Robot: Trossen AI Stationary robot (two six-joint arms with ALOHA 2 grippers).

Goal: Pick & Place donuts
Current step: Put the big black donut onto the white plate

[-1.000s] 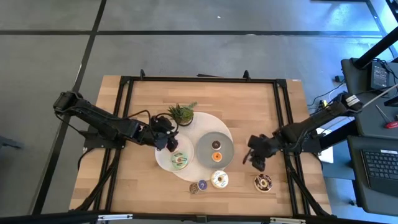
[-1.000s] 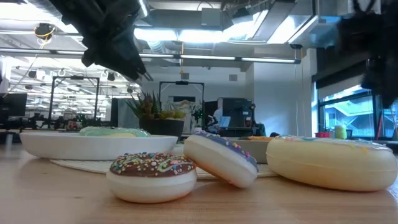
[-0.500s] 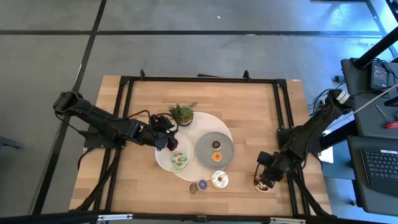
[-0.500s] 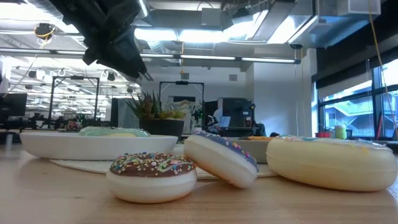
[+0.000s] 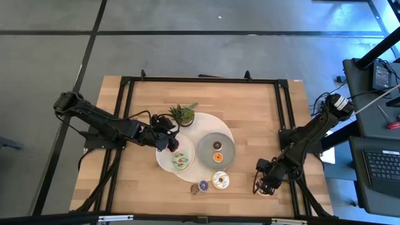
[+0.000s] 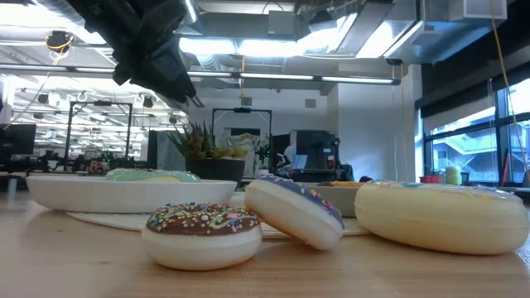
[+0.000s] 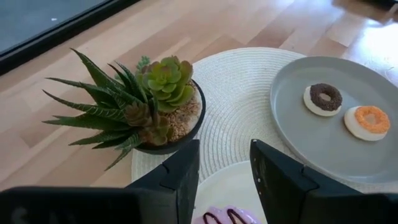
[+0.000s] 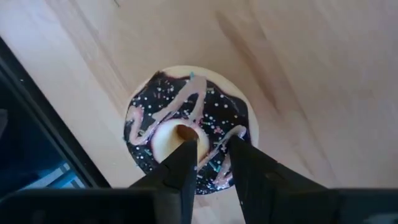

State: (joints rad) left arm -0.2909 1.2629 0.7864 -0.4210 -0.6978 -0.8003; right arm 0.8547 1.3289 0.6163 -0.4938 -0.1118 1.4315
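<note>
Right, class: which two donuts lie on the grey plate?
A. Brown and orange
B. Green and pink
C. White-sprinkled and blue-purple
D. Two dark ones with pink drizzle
A: the left wrist view shows a brown donut and an orange donut side by side on the grey plate, and the high view shows the same pair there.

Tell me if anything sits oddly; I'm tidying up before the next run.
One thing: the blue-purple donut near the table's front edge is tilted, propped at an angle rather than flat like the sprinkled donut beside it. Nothing looks spilled or damaged.
</note>
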